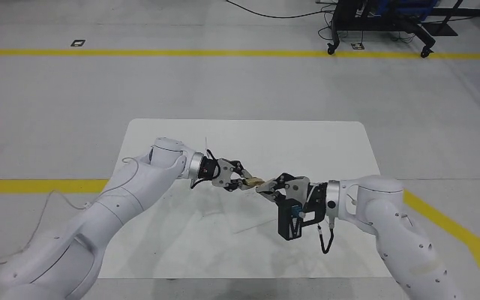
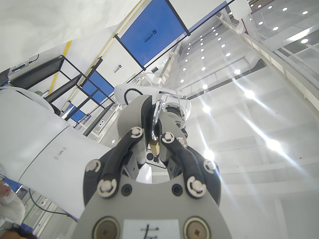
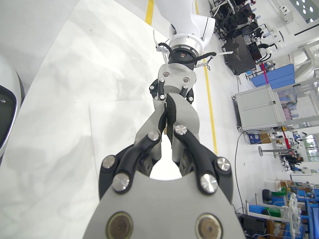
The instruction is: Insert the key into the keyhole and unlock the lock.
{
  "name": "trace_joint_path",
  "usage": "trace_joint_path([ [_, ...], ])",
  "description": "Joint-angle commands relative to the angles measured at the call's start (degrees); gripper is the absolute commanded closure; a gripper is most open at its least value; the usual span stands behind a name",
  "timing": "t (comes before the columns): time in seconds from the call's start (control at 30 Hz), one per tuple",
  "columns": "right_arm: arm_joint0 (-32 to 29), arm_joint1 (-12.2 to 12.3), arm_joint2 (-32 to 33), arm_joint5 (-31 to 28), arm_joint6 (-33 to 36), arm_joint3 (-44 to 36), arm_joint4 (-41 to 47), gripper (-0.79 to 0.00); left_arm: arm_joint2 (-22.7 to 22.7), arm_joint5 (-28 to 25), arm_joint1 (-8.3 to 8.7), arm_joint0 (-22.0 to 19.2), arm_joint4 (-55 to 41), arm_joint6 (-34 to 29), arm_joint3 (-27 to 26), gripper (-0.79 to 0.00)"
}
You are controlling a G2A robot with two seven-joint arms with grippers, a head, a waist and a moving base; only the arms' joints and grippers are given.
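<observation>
Lock clamped in left gripper; right gripper clenched just beside it

My left end effector and right end effector face each other tip to tip above the middle of the worktop, the lock between them, clamped in my left one.

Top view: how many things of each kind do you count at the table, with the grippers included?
Grippers: 2 (left gripper, right gripper)
Brass padlock: 1, held in the left gripper
White table: 1
Total: 4
</observation>
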Motion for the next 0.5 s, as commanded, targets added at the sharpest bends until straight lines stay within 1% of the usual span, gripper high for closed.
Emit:
trace_joint_path([
  [0.0, 0.3, 0.1, -0.4, 0.0, -0.2, 0.4, -0.1, 0.0, 0.7, -0.2, 0.09, -0.3, -0.4, -0.2, 0.1, 0.0],
  [0.2, 1.7, 0.2, -1.7, 0.2, -0.3, 2.1, 0.4, 0.0, 2.6, -0.7, 0.3, -1.2, -1.2, -0.7, 0.2, 0.0],
  [0.47, 2.3, 0.4, -2.7, 0.4, 0.5, 2.1, 0.5, 0.0, 4.9, -1.3, 0.48, -2.4, -2.4, -1.3, 0.5, 0.0],
])
